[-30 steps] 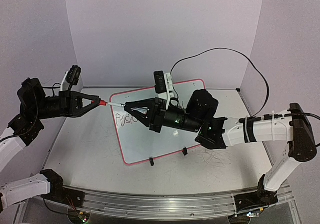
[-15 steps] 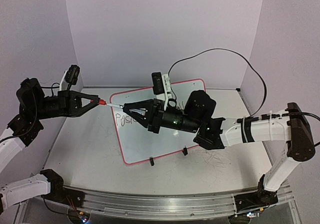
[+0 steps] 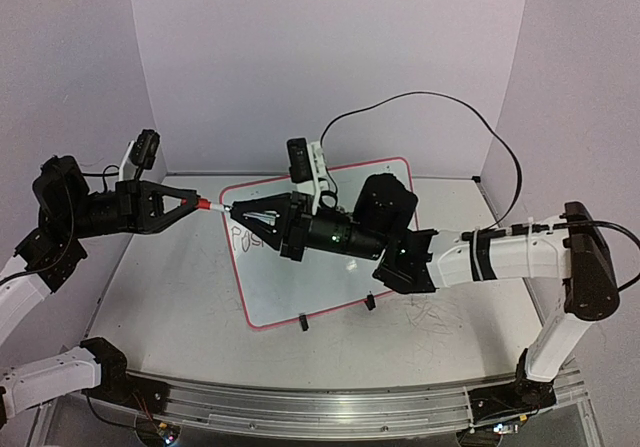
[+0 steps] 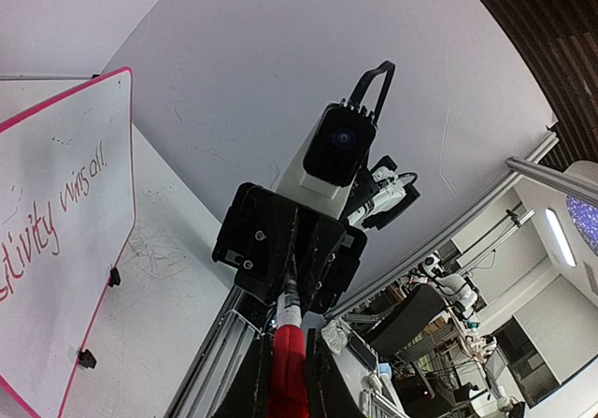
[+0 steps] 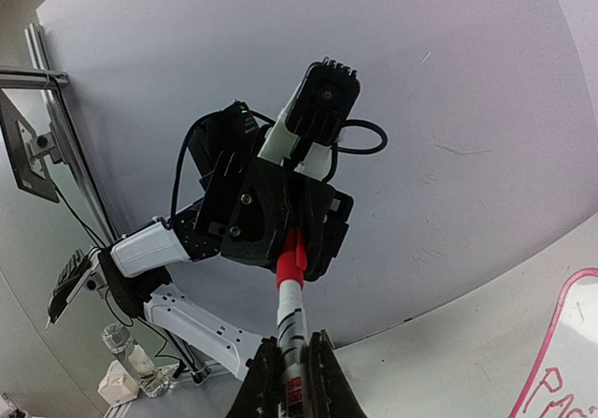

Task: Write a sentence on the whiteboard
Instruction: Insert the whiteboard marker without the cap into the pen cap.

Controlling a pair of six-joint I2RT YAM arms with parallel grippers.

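**Both arms meeting above the board.** My left gripper [image 3: 196, 203] is clamped on the red cap [image 3: 204, 205] of a marker [image 3: 222, 208]. My right gripper [image 3: 240, 211], facing it tip to tip, is clamped on the marker's white barrel. The marker hangs level over the far left corner of the whiteboard [image 3: 300, 282], which stands on the bench [image 3: 170, 307]. The sentence [image 3: 243, 237] begins near the board's left edge and passes under my right arm.

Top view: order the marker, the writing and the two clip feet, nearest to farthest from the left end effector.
1. The marker, gripped in the left end effector.
2. The sentence, just right, on the whiteboard.
3. The left clip foot, at the board's near edge.
4. The right clip foot, farther right.
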